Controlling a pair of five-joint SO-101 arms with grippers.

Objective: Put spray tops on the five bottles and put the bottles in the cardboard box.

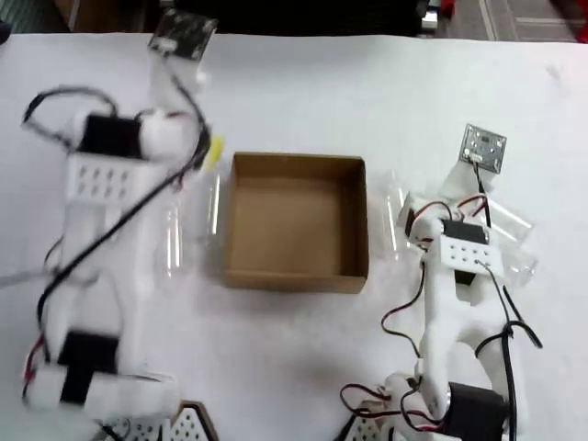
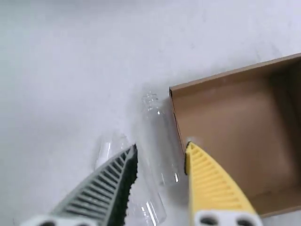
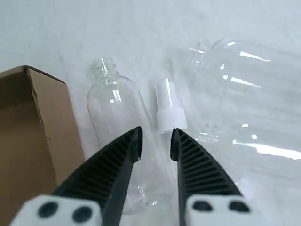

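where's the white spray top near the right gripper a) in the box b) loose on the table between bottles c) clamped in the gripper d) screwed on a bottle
b: the spray top lies on the table between an uncapped bottle and another clear bottle, just beyond the open right gripper.

- A white table spreads across nearly the whole scene, matte and evenly bright.
- Past its far edge runs a dark strip.
- At the far right corner, grey floor with pale lines.
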